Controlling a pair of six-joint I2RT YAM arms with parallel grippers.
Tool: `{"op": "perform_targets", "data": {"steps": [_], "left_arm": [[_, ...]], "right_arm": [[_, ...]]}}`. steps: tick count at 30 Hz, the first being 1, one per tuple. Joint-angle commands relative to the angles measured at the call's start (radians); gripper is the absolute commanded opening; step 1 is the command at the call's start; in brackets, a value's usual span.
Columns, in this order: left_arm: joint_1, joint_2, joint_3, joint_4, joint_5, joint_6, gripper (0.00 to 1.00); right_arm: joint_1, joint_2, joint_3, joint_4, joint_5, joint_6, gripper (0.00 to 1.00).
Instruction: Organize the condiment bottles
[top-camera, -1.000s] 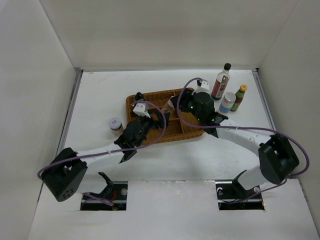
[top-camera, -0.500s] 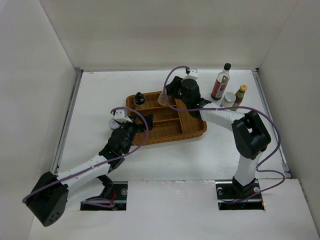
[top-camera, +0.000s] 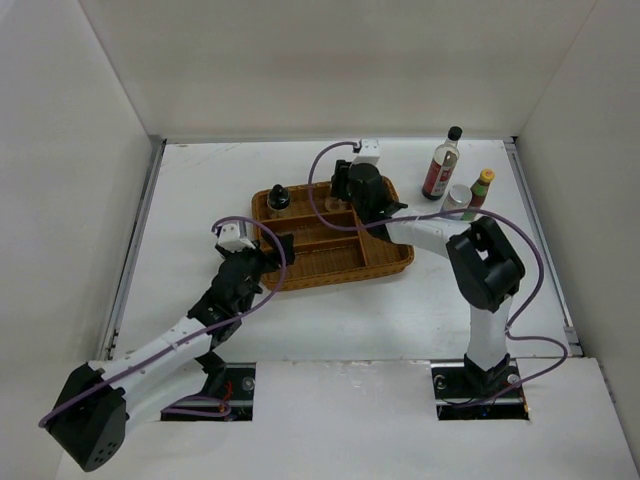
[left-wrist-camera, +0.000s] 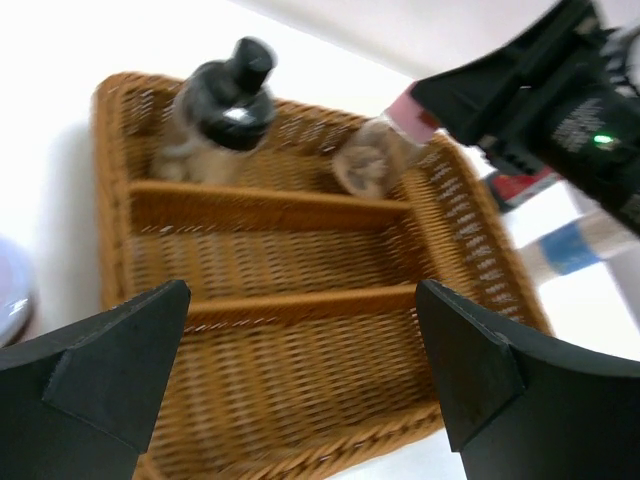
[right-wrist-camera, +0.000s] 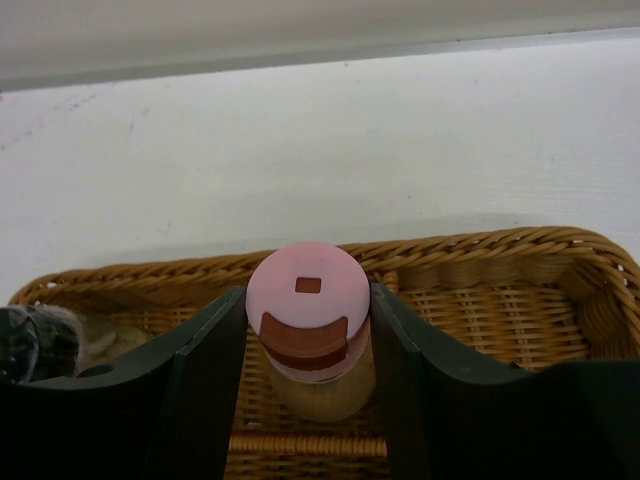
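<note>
White walls (top-camera: 70, 150) closed the table (top-camera: 200, 180) on three sides. Bare tabletop showed at 9 to 11 o'clock of the wicker tray (top-camera: 385, 262), and again at 6 o'clock between the tray and the arm bases.

The tray sat mid-table. Its far row held the squat black-capped bottle (top-camera: 279, 197) at the 10 o'clock end. The pink-capped bottle (right-wrist-camera: 307, 290) was over the same row nearer 12 o'clock, clamped at the cap between the fingers (right-wrist-camera: 210, 350) of the right gripper (right-wrist-camera: 305, 340). Whether its base touched the wicker I could not tell. The nearer rows showed only weave.

Outside, at 1 to 2 o'clock of the tray, stood the tall red-labelled bottle (top-camera: 443, 165), the white-and-blue bottle (top-camera: 455, 201) and the green-and-yellow-capped bottle (top-camera: 478, 193), the last two just beside each other.

The left gripper (top-camera: 272, 258) hung at the tray's 8 o'clock corner, fingers spread wide with nothing between them.

A second earlier the left gripper had been over the tray; it had since drawn back toward 9 o'clock. The short pink-lidded jar, seen then at 9 o'clock, was covered by the left wrist. The right gripper had moved slightly from just right of the tray's middle toward 12.
</note>
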Motion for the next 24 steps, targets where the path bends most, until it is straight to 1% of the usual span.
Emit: {"op": "perform_targets", "data": {"steps": [1,5,7,11,14,18,21,22,24], "left_arm": [[0.030,-0.038,0.016,-0.099,-0.056,-0.031,1.00],[0.063,-0.076,0.036,-0.201,-0.095,-0.041,1.00],[0.076,-0.099,0.047,-0.258,-0.117,-0.044,1.00],[0.103,-0.142,0.074,-0.356,-0.174,-0.039,1.00],[0.134,-0.154,0.090,-0.400,-0.211,-0.036,1.00],[0.189,-0.145,0.122,-0.447,-0.220,-0.028,1.00],[0.217,-0.130,0.145,-0.466,-0.223,-0.028,1.00],[0.228,-0.116,0.154,-0.467,-0.223,-0.025,1.00],[0.241,-0.080,0.175,-0.478,-0.217,-0.022,1.00]], "right_arm": [[0.028,0.023,0.012,0.044,0.036,-0.059,0.40],[0.038,0.034,0.008,0.025,0.032,-0.056,0.45],[0.038,0.034,0.000,0.018,0.021,-0.053,0.49],[0.038,0.004,-0.031,0.024,0.013,-0.041,0.66],[0.038,-0.036,-0.046,0.024,-0.006,-0.030,0.73],[0.042,-0.114,-0.063,0.014,-0.020,-0.019,0.86],[0.048,-0.208,-0.101,0.002,-0.036,-0.004,0.93],[0.048,-0.258,-0.126,-0.001,-0.043,0.004,0.96],[0.048,-0.335,-0.167,-0.004,-0.060,0.018,1.00]]}}
